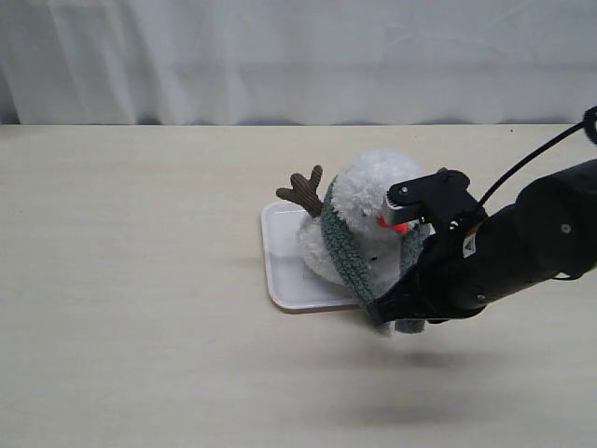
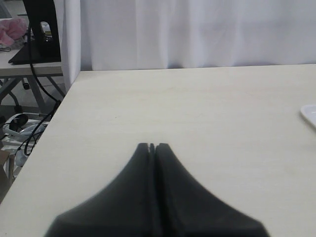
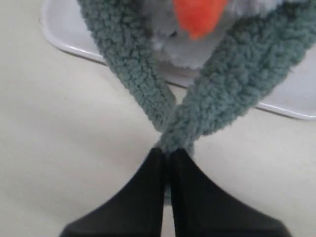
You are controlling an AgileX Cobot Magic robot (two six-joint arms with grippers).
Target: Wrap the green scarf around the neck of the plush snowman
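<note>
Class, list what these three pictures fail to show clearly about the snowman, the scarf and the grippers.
Exterior view: the right arm hides where the right gripper pinches the green scarf.
Exterior view: the plush snowman hides the scarf's run behind it.
Right wrist view: the picture's edge cuts off most of the snowman.
Exterior view: the left gripper lies outside it.

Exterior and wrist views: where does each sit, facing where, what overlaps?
Exterior: off the arms, raised, looking down across the table to a white curtain; plush snowman, green scarf, white tray; right arm shows.
Left wrist: on left arm, facing over the table to the curtain; shut left gripper shows.
Right wrist: on right arm, facing the snowman's orange nose; right gripper shows, shut on the crossed scarf.
Shared: exterior and right wrist both show snowman, scarf, tray.
</note>
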